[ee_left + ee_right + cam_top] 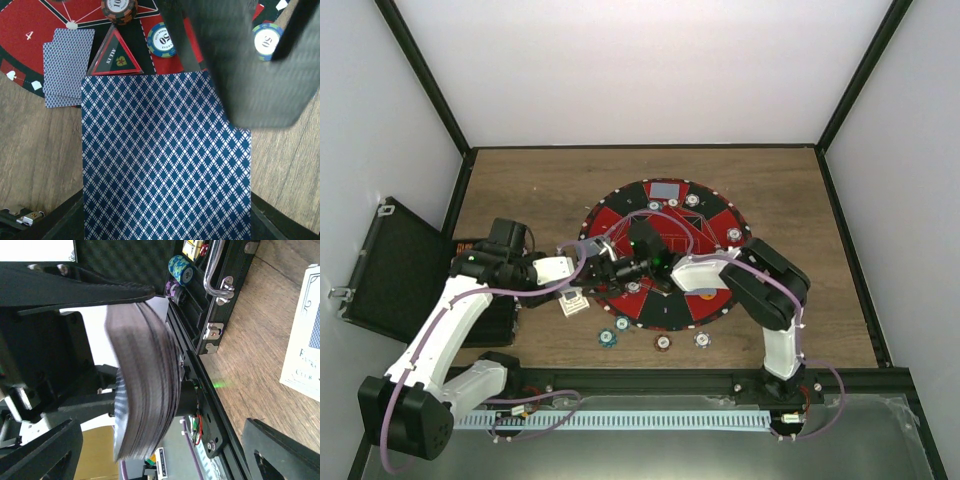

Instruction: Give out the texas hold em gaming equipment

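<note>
Nearest the arm bases, four loose chips [663,343] lie flat on the wood-grain tabletop [520,190]: round discs with striped edges, just off the near rim of the mat. A white card box [572,303] lies beside them to the left. Above that, the left claw [592,266] is pressed together on a deck of cards [165,160], pinching it by its two side edges. The top card's back shows a fine blue-and-white diamond lattice, and edge-on from the right wrist the stack looks thick and slightly bowed. The deck hangs over bare wood at the near-left edge of the mat. The right claw [162,430] faces it with its dark, matte fingers [45,452] spread wide to either side of the deck's edge; no contact is visible. Beyond lies the round mat [610,222], flat, in red and black wedges with thin white lines. On it are two overlapping face-down cards [65,67], a black triangular marker [116,55] with a red border, and blue-rimmed chips marked 50 [163,40]. A grey card back [665,190] lies on the far wedge. At the far left, the black hinged case [400,270] stands open, foam-lined, with a metal handle.
</note>
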Controlling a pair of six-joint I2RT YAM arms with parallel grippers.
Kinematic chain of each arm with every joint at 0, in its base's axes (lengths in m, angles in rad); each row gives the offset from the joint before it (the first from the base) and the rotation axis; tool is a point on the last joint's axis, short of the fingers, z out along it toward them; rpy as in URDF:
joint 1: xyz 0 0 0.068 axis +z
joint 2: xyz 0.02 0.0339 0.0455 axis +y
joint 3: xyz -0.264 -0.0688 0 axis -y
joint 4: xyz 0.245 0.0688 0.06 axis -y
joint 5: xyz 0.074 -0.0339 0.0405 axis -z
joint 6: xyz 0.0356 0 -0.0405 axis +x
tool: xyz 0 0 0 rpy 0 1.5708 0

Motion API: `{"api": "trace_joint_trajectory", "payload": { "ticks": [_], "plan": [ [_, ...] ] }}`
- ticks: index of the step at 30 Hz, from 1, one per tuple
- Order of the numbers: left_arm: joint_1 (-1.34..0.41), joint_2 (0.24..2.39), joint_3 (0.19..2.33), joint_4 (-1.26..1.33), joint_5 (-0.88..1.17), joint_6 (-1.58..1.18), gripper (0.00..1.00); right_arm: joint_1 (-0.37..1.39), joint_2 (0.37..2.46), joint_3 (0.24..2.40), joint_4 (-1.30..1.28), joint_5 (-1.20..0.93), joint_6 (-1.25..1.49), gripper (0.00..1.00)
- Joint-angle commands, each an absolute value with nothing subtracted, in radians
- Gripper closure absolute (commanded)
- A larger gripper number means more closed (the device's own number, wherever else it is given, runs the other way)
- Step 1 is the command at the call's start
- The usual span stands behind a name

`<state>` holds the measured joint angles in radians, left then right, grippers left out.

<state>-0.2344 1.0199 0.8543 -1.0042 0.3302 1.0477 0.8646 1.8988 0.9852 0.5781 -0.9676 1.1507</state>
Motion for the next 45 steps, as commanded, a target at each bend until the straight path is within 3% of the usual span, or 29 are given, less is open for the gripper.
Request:
{"api": "trace_joint_trajectory", "payload": {
  "ticks": [1, 14, 28, 37, 42, 45],
  "plan": [
    [-0.231, 1.012, 0.876, -0.996, 0.353, 1.046, 0.76, 0.897, 1.962, 1.061, 0.648, -0.991, 1.195, 0.11],
    [-0.230, 1.001, 0.874, -1.003, 0.357, 1.049, 0.76, 0.913, 2.130, 1.214, 0.687, -1.004, 1.260, 0.15],
    [-0.230, 0.983, 0.874, -1.011, 0.351, 1.055, 0.76, 0.835, 2.081, 1.075, 0.672, -0.994, 1.207, 0.27],
    [-0.231, 0.982, 0.868, -1.003, 0.357, 1.055, 0.76, 0.824, 1.983, 1.012, 0.712, -0.979, 1.226, 0.45],
    [-0.231, 0.985, 0.861, -1.001, 0.354, 1.056, 0.76, 0.824, 1.939, 0.994, 0.748, -0.974, 1.255, 0.68],
    [-0.230, 0.983, 0.858, -1.000, 0.351, 1.056, 0.76, 0.822, 1.915, 0.991, 0.731, -0.969, 1.247, 0.77]
  ]
}}
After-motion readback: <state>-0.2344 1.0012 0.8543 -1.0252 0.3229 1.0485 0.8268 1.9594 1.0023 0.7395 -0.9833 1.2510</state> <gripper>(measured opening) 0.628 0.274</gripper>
